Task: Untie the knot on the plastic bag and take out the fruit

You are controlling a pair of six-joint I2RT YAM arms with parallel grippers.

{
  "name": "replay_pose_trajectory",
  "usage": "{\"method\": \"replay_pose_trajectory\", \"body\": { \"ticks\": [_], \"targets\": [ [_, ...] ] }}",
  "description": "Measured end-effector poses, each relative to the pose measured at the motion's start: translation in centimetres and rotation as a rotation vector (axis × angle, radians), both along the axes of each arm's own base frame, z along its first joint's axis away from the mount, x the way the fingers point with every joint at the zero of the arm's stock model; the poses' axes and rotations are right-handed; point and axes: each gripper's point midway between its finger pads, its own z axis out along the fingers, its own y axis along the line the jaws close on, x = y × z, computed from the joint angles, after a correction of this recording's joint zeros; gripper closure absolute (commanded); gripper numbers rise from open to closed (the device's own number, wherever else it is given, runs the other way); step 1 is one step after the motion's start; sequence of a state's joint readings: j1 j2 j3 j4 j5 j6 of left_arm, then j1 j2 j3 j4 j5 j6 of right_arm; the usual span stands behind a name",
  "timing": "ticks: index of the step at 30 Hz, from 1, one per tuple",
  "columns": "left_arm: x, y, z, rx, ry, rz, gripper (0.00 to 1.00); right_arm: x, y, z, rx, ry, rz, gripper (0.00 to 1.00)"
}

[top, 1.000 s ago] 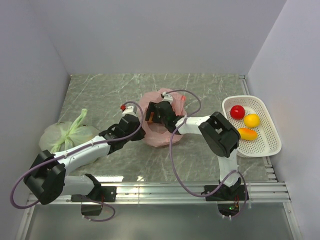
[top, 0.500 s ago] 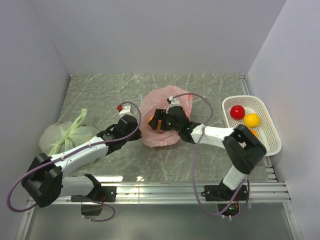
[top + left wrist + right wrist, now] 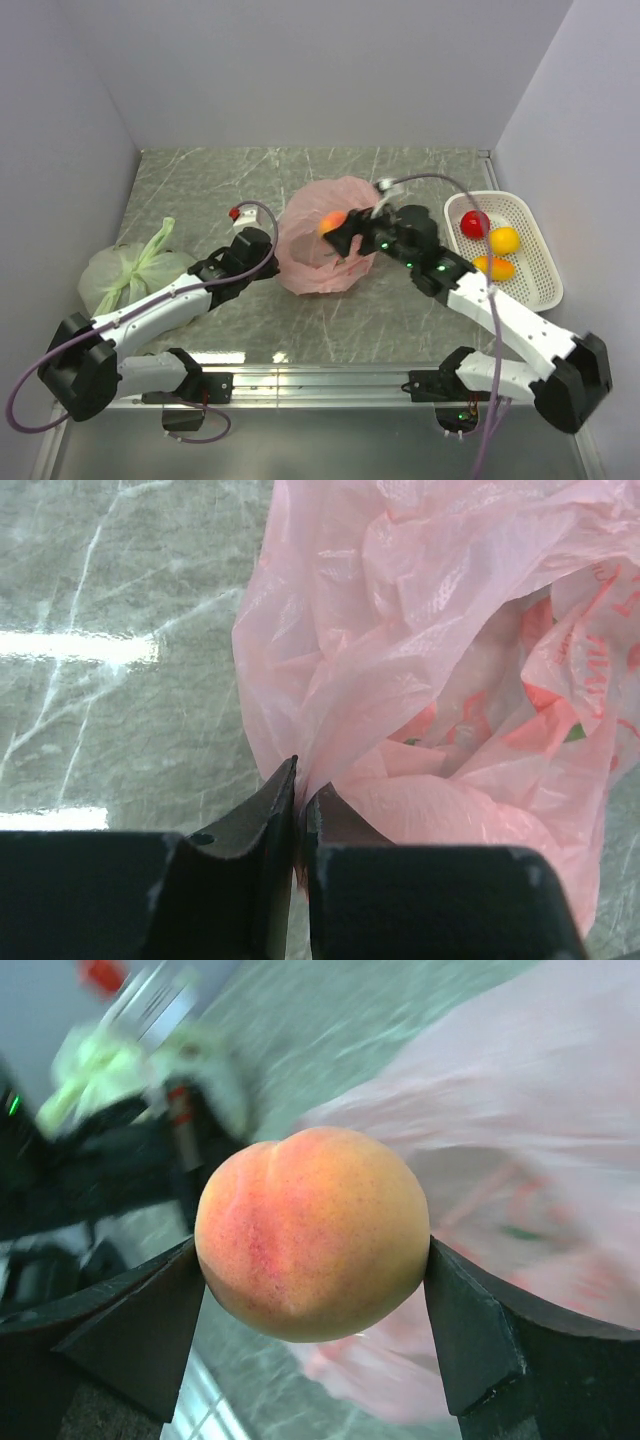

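Observation:
The pink plastic bag (image 3: pixel 318 258) lies crumpled mid-table, its mouth slack. No knot shows on it in any view. My left gripper (image 3: pixel 272 263) is shut on the bag's left edge; in the left wrist view the fingertips (image 3: pixel 300 780) pinch a fold of the pink film (image 3: pixel 440 670). My right gripper (image 3: pixel 337 227) hangs over the bag's upper part, shut on a fruit, an orange-red peach (image 3: pixel 331 221). The right wrist view shows the peach (image 3: pixel 312 1232) wedged between both fingers (image 3: pixel 150 1330), clear of the bag (image 3: pixel 520 1160) below.
A white basket (image 3: pixel 535 292) at the right wall holds a red fruit (image 3: pixel 474 223), a yellow one (image 3: pixel 504 240) and an orange one (image 3: pixel 495 267). A tied pale green bag (image 3: pixel 135 268) sits at the left. Walls close in on three sides.
My right gripper has come up out of the pink bag with the peach, and the right arm has swung out to the right. The left gripper keeps its pinch on the bag.

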State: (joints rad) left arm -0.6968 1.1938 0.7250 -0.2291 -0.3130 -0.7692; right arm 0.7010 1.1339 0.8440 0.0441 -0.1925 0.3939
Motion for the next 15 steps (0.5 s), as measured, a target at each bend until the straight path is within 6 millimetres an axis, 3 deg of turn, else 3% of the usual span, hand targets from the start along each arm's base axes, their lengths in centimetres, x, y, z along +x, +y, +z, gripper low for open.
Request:
{"method": "replay_pose_trajectory", "body": {
  "ticks": [3, 7, 9, 13, 15],
  "targets": [
    [-0.3, 0.3, 0.8, -0.007, -0.015, -0.003, 0.87, 3.5, -6.5, 2.1, 0.009, -0.041, -0.257, 1.0],
    [-0.6, 0.5, 2.1, -0.022, -0.045, -0.012, 0.87, 8.4, -19.5, 2.2, -0.009, -0.029, -0.749, 0.97],
    [-0.8, 0.7, 2.6, -0.028, -0.055, -0.015, 0.87, 9.2, -25.1, 1.2, -0.026, 0.005, -0.957, 0.96],
    [-1.1, 0.8, 3.4, -0.04, -0.071, -0.024, 0.87, 9.2, -33.1, -1.2, -0.027, 0.084, -1.263, 0.91],
    [-1.2, 0.8, 3.6, -0.044, -0.075, -0.029, 0.87, 8.5, -36.2, -3.2, -0.021, 0.138, -1.377, 0.87]
  ]
}}
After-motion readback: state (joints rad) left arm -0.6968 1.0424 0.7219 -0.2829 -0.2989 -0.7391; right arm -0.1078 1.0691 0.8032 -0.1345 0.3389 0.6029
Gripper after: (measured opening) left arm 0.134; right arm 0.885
